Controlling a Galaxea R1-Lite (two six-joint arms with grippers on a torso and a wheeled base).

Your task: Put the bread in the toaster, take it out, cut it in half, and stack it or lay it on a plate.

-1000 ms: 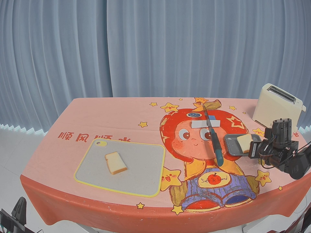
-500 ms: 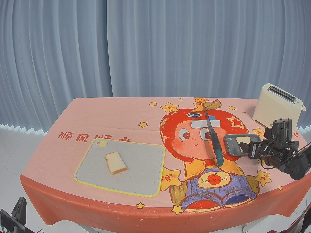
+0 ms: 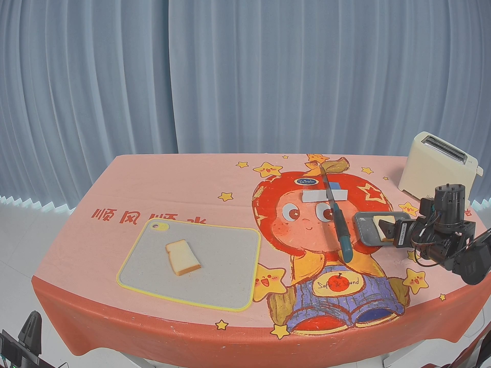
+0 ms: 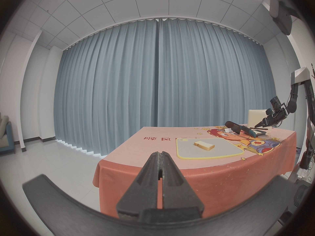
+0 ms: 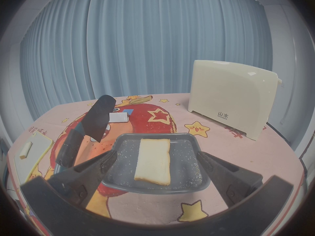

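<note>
One half slice of bread (image 3: 182, 257) lies on the grey cutting board (image 3: 220, 277) at the front left. The other half (image 3: 384, 225) (image 5: 153, 161) lies flat in the small grey plate (image 3: 361, 227) (image 5: 185, 163) at the right. My right gripper (image 3: 390, 231) (image 5: 154, 169) is open just in front of the plate, one finger on either side of it, holding nothing. The cream toaster (image 3: 439, 167) (image 5: 233, 95) stands behind at the far right. My left gripper (image 4: 160, 172) is shut, low and off the table's front left corner.
A knife with a teal handle (image 3: 337, 221) (image 5: 98, 117) lies on the cloth just left of the plate, blade pointing to the back. A small white and blue block (image 3: 317, 195) sits under the blade. The table's right edge runs close by the right arm.
The half slice stood tilted in my right gripper above the plate; now it lies flat in it. The gripper has let go and drawn back slightly to the right.
</note>
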